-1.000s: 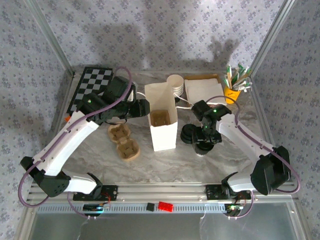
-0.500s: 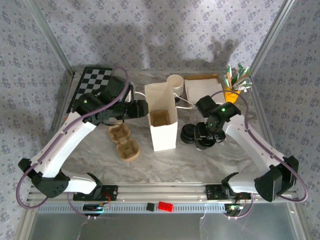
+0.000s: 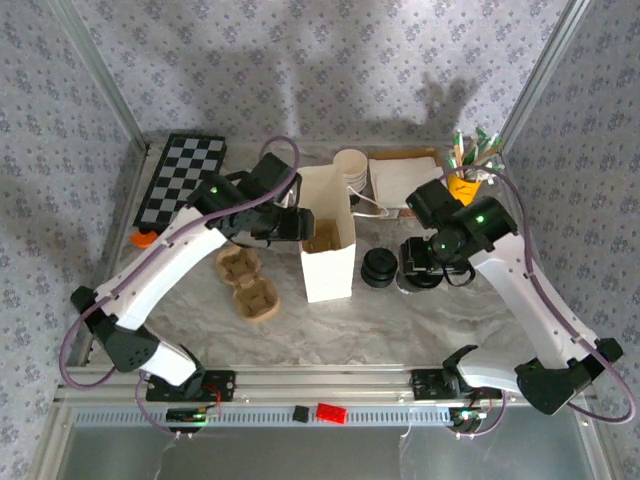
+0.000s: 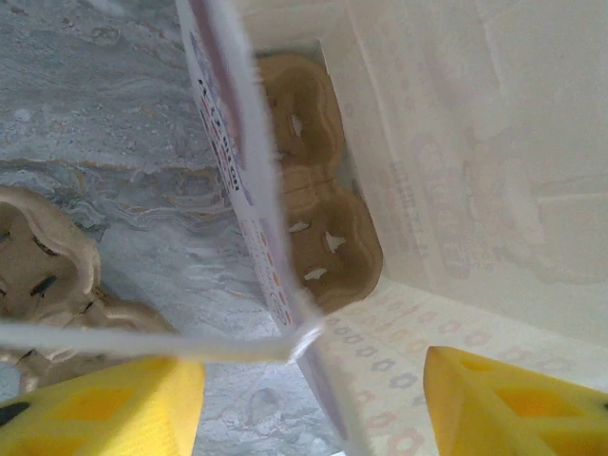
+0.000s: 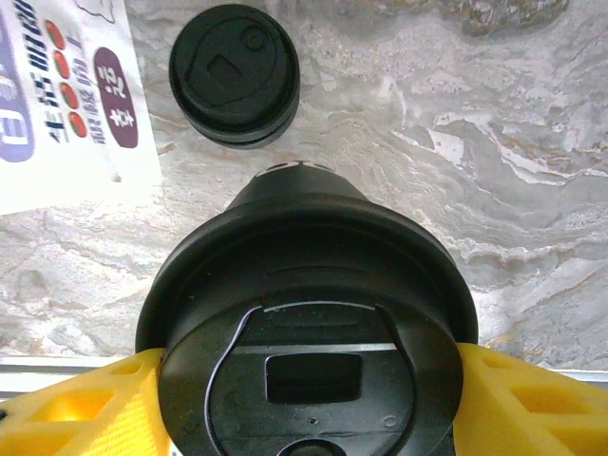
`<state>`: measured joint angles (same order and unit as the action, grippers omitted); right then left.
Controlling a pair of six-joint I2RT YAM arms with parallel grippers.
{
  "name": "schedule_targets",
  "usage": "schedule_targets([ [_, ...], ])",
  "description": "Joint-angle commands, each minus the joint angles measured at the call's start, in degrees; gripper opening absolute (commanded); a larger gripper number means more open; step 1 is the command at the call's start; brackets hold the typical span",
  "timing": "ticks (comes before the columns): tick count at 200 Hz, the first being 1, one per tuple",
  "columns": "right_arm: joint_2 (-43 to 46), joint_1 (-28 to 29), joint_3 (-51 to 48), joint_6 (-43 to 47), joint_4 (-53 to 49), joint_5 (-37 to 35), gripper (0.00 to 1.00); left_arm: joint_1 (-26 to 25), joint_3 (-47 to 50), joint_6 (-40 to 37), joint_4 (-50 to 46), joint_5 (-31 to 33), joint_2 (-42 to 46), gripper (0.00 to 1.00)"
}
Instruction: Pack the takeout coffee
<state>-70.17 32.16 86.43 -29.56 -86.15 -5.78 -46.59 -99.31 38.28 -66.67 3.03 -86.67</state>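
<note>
Right of the white paper bag (image 3: 328, 275), the right hand (image 5: 309, 399) grasps the lidded takeout coffee (image 5: 309, 275) beside a second lidded cup (image 5: 234, 74) on the tabletop (image 5: 475, 142), while the left hand (image 4: 309, 404) stands released astride the bag's rim, a cardboard cup carrier (image 4: 318, 237) lying inside.

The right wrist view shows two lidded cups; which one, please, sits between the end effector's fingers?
The nearer cup, flanked by the yellow fingers; the other cup stands free beside the white bag.

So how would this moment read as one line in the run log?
left fingers: open, straddling white bag rim | right fingers: gripping lidded takeout coffee | cup carrier: inside bag | coffee: outside bag
</note>
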Motion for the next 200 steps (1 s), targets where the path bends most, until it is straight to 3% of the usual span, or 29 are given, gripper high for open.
schedule_targets([
  [1, 0.1, 1.5, 4.8, -1.3, -5.6, -1.6, 0.67, -0.5, -2.5, -0.9, -0.7, 1.8, -1.7, 0.54],
  [75, -5.8, 10.6, 18.9, -3.3, -12.3, -4.3, 0.65, -0.4, -3.8, -2.6, -3.1, 4.4, -2.1, 0.15],
  [105, -7.4, 13.2, 22.5, -4.1, -14.0, -4.0, 0.65, -0.1, -4.3, -3.4, -5.5, 4.6, -1.5, 0.04],
  [126, -8.6, 15.0, 25.7, -4.6, -15.2, -3.7, 0.64, -0.1, -4.3, -4.2, -6.0, 4.5, -0.9, 0.00],
  [200, -11.0, 15.8, 34.9, -4.9, -16.6, 1.7, 0.62, -0.3, -3.3, -1.9, -5.4, 4.6, 0.7, 0.00],
])
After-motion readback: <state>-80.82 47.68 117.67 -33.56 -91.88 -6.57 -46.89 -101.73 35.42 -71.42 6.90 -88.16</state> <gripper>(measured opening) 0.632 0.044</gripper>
